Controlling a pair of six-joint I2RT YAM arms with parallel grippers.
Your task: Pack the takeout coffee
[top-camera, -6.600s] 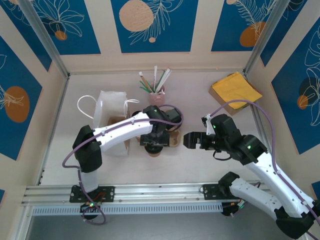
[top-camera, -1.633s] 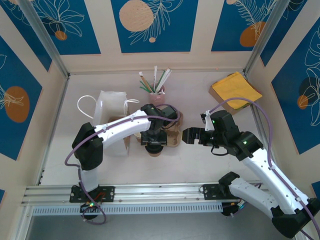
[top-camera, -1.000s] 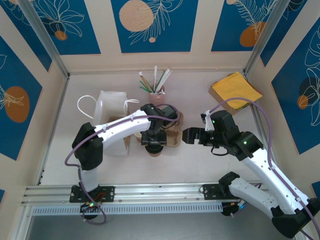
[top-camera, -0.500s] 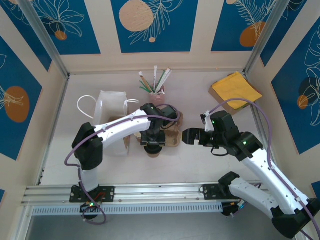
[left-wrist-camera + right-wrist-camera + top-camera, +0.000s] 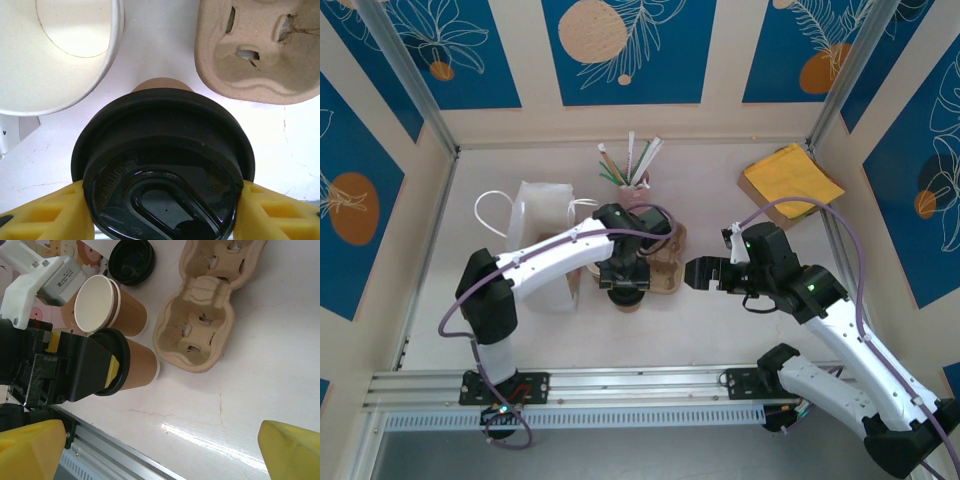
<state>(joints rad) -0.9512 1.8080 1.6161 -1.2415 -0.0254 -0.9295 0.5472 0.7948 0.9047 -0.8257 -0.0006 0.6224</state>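
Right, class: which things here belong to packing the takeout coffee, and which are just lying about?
For the job: lidded cup, cardboard carrier, probably the white bag.
Lying about: open cup, loose lid, cup of straws, yellow paper pile.

Left tool (image 5: 623, 284) — clamping the takeout coffee (image 5: 162, 150) — edged left.

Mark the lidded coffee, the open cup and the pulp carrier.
takeout coffee (image 5: 162, 150), left wrist view, on its black lid.
open cup (image 5: 96, 302), right wrist view, on its pale inside.
pulp carrier (image 5: 210, 335), right wrist view, on its nearer half.
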